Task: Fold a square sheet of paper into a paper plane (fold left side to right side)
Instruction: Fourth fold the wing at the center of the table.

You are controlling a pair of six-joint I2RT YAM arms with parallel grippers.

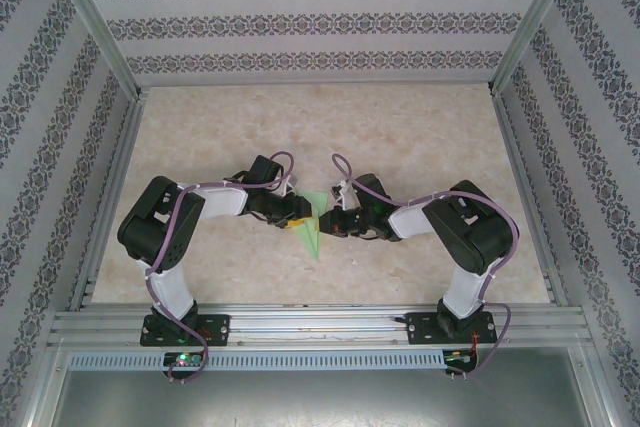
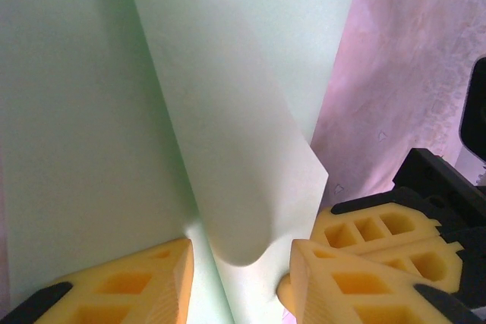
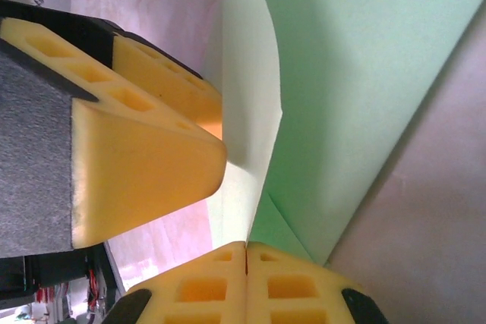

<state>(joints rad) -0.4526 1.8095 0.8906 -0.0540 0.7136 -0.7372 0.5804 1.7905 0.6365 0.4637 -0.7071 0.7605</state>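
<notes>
At mid-table, right gripper [image 3: 245,250] (shut) pinches paper [image 3: 357,73]; left gripper [image 2: 243,252] half-open.

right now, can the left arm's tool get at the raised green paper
Likely yes: the green paper stands between the left tool's open fingers, with nothing else in the gap. The right tool, shut on its edge, sits alongside.

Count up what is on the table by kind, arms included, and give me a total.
Green paper: 1
Robot arms: 2, the left arm and the right arm
Total: 3
</notes>
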